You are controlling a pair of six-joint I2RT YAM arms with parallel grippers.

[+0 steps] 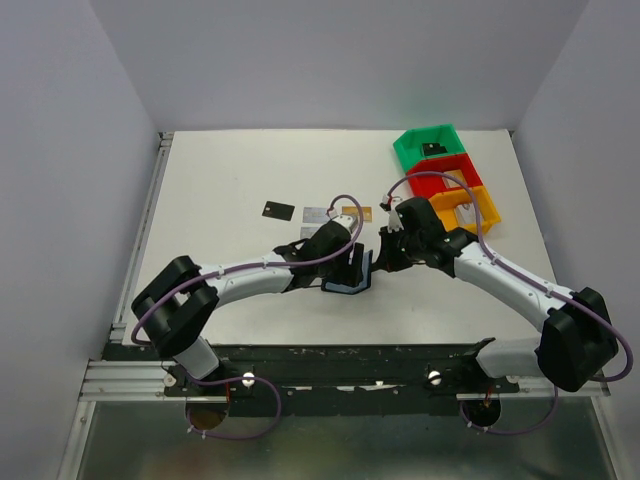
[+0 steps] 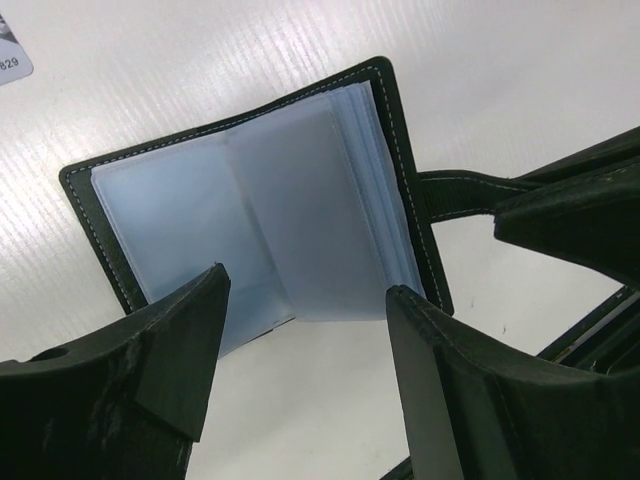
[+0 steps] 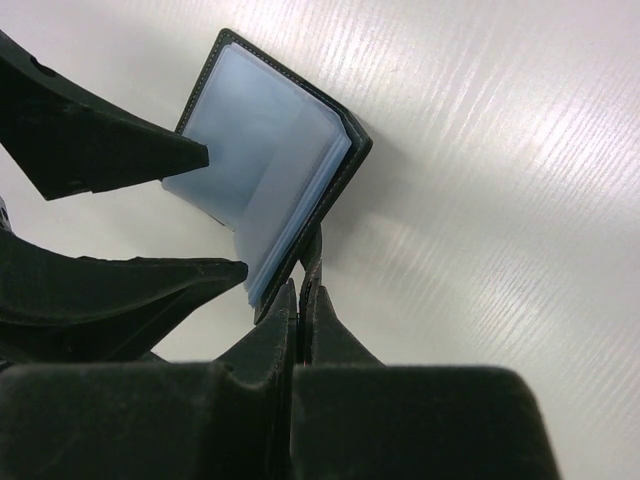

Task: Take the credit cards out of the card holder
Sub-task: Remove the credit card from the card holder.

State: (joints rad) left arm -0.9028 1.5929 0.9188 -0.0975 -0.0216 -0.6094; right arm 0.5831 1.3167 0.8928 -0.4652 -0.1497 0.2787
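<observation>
The card holder (image 2: 270, 215) is a black bifold lying open on the white table, its blue-grey pockets showing (image 3: 265, 140). My right gripper (image 3: 300, 288) is shut on its strap tab (image 2: 468, 190) and holds the right cover tilted up. Just in front of the pockets' lower edge, my left gripper (image 2: 305, 285) is open with nothing between its fingers. In the top view the card holder (image 1: 349, 284) lies between my left gripper (image 1: 352, 262) and my right gripper (image 1: 385, 250). Three credit cards lie in a row beyond them: black (image 1: 278, 210), silver (image 1: 315, 214) and gold (image 1: 356, 212).
Green (image 1: 410, 152), red (image 1: 460, 163) and orange (image 1: 487, 208) bins stand at the back right, close behind my right arm. A small dark item lies in the green bin. A raised rail runs along the table's left edge (image 1: 150, 215).
</observation>
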